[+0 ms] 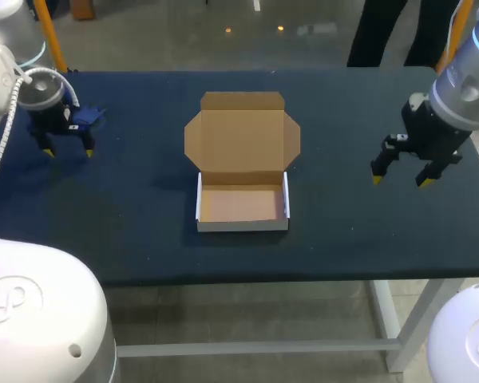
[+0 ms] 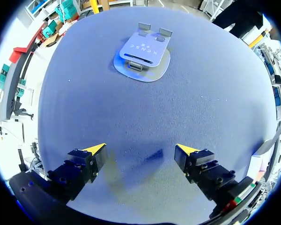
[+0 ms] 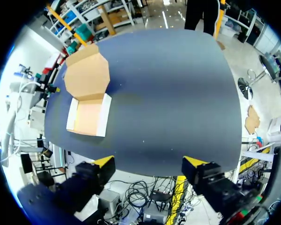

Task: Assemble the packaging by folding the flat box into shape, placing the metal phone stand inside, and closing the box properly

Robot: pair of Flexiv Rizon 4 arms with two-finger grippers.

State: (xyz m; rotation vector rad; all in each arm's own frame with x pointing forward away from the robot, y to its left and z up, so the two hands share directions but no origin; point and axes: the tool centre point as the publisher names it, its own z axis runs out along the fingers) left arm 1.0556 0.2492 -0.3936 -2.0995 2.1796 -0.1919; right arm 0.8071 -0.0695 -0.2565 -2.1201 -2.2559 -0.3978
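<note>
Nearest you, the box (image 1: 242, 171) sat mid-table (image 1: 128, 223), its tray folded up and its lid lying open and flat toward the far edge. Your left gripper (image 2: 140, 152) hung at the far left with its 2 fingers spread apart over the cloth, and the metal phone stand (image 2: 143, 54) sat on the table ahead of them, untouched. Your right gripper (image 1: 399, 181) hung at the right, well apart from the box, fingers likewise spread.

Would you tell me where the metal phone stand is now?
In the left wrist view the metal phone stand lies on the table ahead of the open left gripper, at my left, far from the box.
</note>
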